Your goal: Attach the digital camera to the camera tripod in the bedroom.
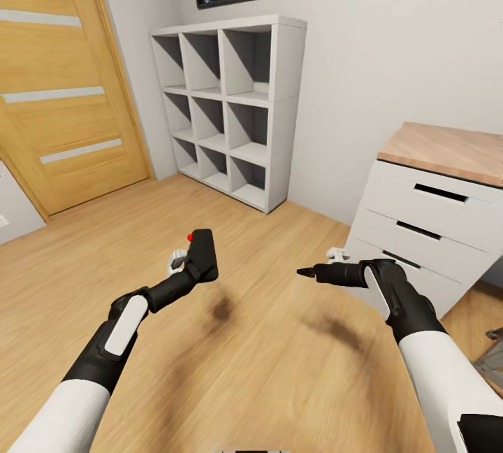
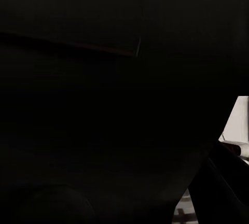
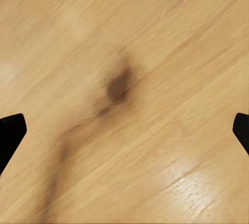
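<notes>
The left gripper (image 1: 187, 262) is clamped on the camera (image 1: 202, 254); the right gripper (image 1: 305, 272) seems spread, empty. The camera is rigid, light, probably fragile: hold its body.

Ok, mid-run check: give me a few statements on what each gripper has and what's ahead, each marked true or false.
1. The left gripper holds the digital camera. True.
2. The right gripper carries the camera. False: nothing sits between its fingers, and the right wrist view has bare wood floor between the fingertips.
3. The shelf unit ahead is packed with books. False: its cubbies are empty.
4. A white drawer chest with a wooden top stands at the robot's right. True.
5. The wooden door stands wide open. False: it is shut.
</notes>
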Motion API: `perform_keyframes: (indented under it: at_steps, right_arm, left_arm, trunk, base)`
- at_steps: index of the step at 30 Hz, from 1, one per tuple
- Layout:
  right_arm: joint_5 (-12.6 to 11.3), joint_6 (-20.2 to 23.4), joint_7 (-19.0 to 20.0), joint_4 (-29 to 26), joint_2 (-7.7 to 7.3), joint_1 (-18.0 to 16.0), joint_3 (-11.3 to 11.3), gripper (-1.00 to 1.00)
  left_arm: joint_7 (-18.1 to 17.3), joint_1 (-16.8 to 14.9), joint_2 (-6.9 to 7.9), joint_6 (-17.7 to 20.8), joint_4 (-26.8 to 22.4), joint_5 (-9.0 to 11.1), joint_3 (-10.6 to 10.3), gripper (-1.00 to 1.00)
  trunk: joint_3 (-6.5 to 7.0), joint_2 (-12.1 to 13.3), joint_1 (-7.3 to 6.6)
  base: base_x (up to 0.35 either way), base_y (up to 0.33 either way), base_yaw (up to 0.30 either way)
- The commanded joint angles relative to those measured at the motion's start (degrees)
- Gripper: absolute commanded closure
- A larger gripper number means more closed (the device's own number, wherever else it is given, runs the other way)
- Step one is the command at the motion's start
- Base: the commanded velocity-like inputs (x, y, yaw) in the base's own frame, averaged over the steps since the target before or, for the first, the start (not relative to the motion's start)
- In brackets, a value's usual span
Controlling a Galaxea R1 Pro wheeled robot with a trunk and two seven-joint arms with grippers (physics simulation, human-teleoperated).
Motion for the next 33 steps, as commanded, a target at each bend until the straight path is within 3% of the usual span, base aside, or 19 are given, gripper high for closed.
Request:
perform_keyframes:
  at_steps: [1,33]
  right_arm:
    - [-0.5,0.5,-0.1,0.0,0.00,0.0,-0.1,-1.00]
    - [-0.6,0.5,0.0,0.0,0.02,0.0,-0.1,-1.00]
  left_arm:
    - [-0.1,0.0,0.05,0.2,0.0,0.3,-0.1,1.00]
    - [0.0,0.0,-0.16,-0.1,1.0,-0.5,-0.1,1.00]
  trunk:
    - [0.18,0.0,-0.03]
    - [7.27,0.4,-0.86]
  base:
    - [0.000,0.000,0.000]
    - [0.000,0.000,0.000]
